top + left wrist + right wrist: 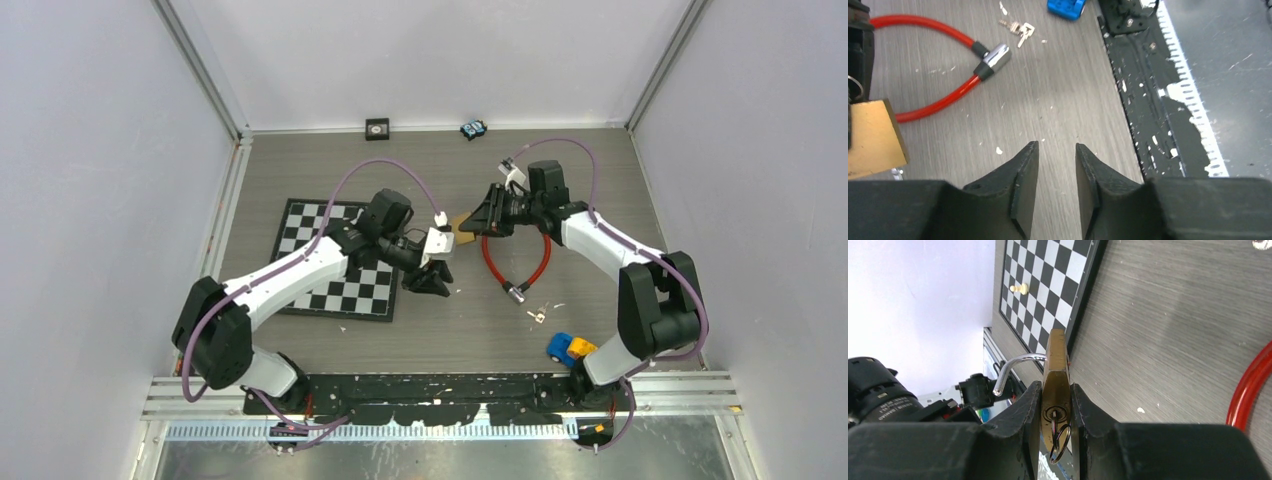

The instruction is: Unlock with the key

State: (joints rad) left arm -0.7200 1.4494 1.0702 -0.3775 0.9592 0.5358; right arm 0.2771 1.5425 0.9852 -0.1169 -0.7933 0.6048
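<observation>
1. Your right claw [1055, 386] is clamped on the padlock [1055, 352], one finger on each flat brass face. The claw is only as wide as the lock's body.
2. The padlock sits edge-on in that grip, keyhole end toward the wrist camera. In the top view it is mid-desk between the two arms, just right of the chessboard [1048, 275].
3. The key [1054, 416] is in the keyhole, with its ring [1062, 437] hanging below.
4. The shackle [1020, 358] is swung out to one side, and you can see its free end clear of the body.
5. Your left claw [1057, 150] is partly open with a narrow gap and nothing in it. It points down at bare desk [1058, 90], with the padlock just off to its left in the wrist view.
6. A red cable lock [995, 55] lies looped on the desk beyond the padlock, with loose keys [1020, 28] near its chrome end.
7. A blue and yellow toy car [570, 348] sits by the right arm's base.
8. One white pawn [1021, 288] stands on the chessboard.
</observation>
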